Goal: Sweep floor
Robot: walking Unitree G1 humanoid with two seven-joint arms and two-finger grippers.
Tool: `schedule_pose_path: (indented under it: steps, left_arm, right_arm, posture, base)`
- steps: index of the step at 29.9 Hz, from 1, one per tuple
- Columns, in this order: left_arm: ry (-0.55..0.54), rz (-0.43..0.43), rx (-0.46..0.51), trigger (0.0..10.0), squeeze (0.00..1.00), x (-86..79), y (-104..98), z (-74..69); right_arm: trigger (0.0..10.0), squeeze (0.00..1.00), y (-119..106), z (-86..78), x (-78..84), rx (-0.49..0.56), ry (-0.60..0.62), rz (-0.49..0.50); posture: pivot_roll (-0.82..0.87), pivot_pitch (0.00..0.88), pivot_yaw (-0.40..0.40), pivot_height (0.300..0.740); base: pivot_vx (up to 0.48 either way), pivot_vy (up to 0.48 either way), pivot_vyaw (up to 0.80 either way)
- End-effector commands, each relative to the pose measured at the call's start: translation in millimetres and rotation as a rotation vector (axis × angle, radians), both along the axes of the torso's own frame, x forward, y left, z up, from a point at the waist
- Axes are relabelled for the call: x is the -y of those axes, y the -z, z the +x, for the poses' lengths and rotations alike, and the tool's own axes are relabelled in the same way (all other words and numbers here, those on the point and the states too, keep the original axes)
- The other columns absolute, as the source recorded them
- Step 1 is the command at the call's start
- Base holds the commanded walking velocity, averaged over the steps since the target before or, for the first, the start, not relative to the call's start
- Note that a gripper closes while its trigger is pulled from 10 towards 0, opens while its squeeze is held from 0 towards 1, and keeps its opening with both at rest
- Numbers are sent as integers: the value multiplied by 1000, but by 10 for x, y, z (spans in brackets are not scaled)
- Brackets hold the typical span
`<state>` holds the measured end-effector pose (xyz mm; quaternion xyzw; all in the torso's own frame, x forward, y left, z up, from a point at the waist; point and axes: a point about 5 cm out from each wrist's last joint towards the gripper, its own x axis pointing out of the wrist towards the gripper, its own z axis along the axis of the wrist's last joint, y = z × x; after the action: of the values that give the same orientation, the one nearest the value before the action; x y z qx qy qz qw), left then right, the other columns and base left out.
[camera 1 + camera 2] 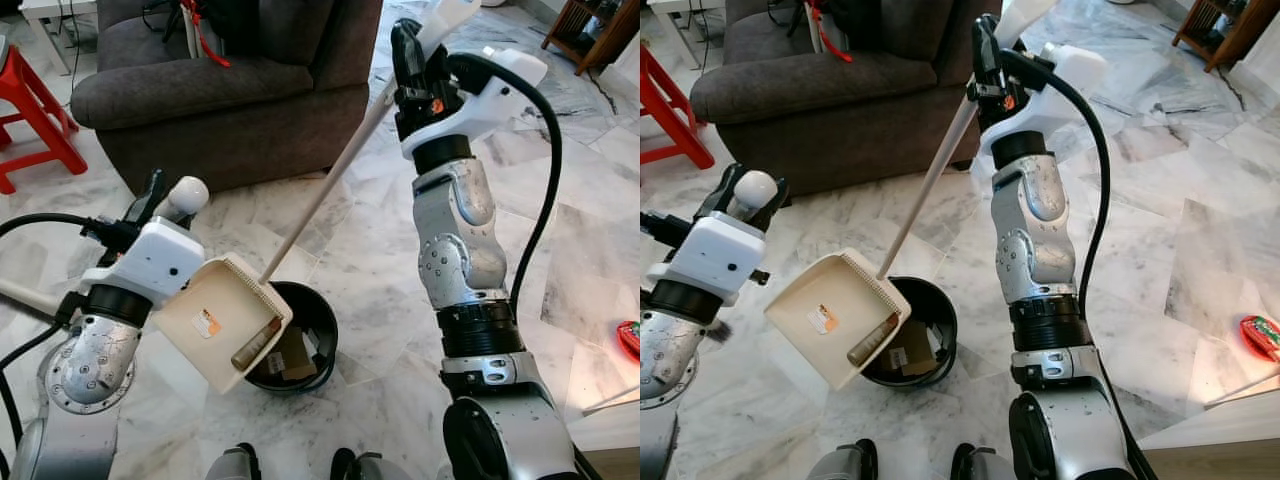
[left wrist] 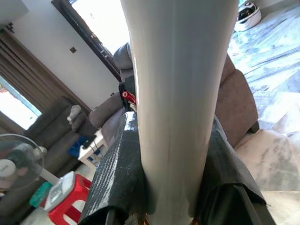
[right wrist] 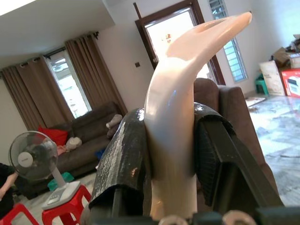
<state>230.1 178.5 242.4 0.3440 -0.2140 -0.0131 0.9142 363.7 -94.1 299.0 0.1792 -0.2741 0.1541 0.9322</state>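
No words or numbers can be read anywhere.

The cream dustpan (image 1: pixel 222 322) has a small white sticker (image 1: pixel 206 323) with an orange mark near its middle, but the print is too tiny to read; at about 3 o'clock on the floor lies a red packet (image 1: pixel 1260 333) with some green on it, and its letters are too blurry to make out; inside the black bin (image 1: pixel 318 318), at about 6 o'clock, there is a brown piece of card (image 1: pixel 290 355) with a pale label, and that print is too small to read too.
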Motion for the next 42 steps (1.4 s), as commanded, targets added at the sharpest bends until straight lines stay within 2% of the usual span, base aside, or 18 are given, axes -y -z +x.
schedule_pose_path:
  steps: [1, 6, 7, 15, 20, 24, 26, 28, 29, 31, 34, 42]
  left_arm:
    - [-20, 18, 74, 10000, 0, -16, -135, -46]
    - [-24, -4, 82, 10000, 0, -18, -149, -43]
    - [-26, -9, 85, 10000, 0, -22, -152, -42]
    - [-26, -12, 80, 10000, 0, -16, -133, -37]
    - [-19, -19, 77, 10000, 0, 8, -128, -30]
    - [-17, -18, 77, 10000, 0, 9, -128, -28]
    - [-17, -17, 77, 10000, 0, 7, -130, -25]
    - [-16, -15, 78, 10000, 0, 6, -134, -22]
    - [-16, -15, 78, 10000, 0, 6, -134, -22]
    - [-15, -16, 78, 10000, 0, 4, -132, -21]
    - [-11, -16, 79, 10000, 0, 15, -134, -18]
    - [-13, -18, 76, 10000, 0, 9, -129, -19]
  right_arm:
    - [10000, 0, -72, -36, -5, 27, -6, 29]
    - [10000, 0, -139, -70, -4, 60, -5, 74]
    - [10000, 0, -198, -103, 15, 100, 11, 96]
    - [10000, 0, -309, -201, -13, 199, 2, 103]
    - [10000, 0, -405, -274, 34, 270, 17, 162]
    - [10000, 0, -442, -298, 49, 298, 30, 165]
    - [10000, 0, -482, -329, 38, 339, 45, 128]
    - [10000, 0, -521, -400, -48, 415, 46, 32]
    - [10000, 0, -521, -400, -48, 415, 46, 32]
    - [10000, 0, -537, -449, -131, 459, 36, -37]
    - [10000, 0, -483, -479, -267, 474, -53, -123]
    - [10000, 0, -481, -554, -348, 513, -136, -155]
  posture:
    - [150, 215, -26, 740]
    - [152, 218, -25, 740]
    - [152, 219, -25, 740]
    - [149, 221, -24, 740]
    - [148, 221, -24, 740]
    - [148, 220, -24, 740]
    - [149, 221, -23, 740]
    - [149, 222, -23, 740]
    - [149, 222, -23, 740]
    - [148, 221, -22, 740]
    - [149, 221, -22, 740]
    - [149, 220, -21, 740]
  base:
    - [0, 0, 0]
    - [0, 0, 0]
    - [0, 0, 0]
    - [0, 0, 0]
    - [0, 0, 0]
    - [0, 0, 0]
    - [0, 0, 0]
    - [0, 0, 0]
    - [0, 0, 0]
    - [0, 0, 0]
    - [0, 0, 0]
    - [0, 0, 0]
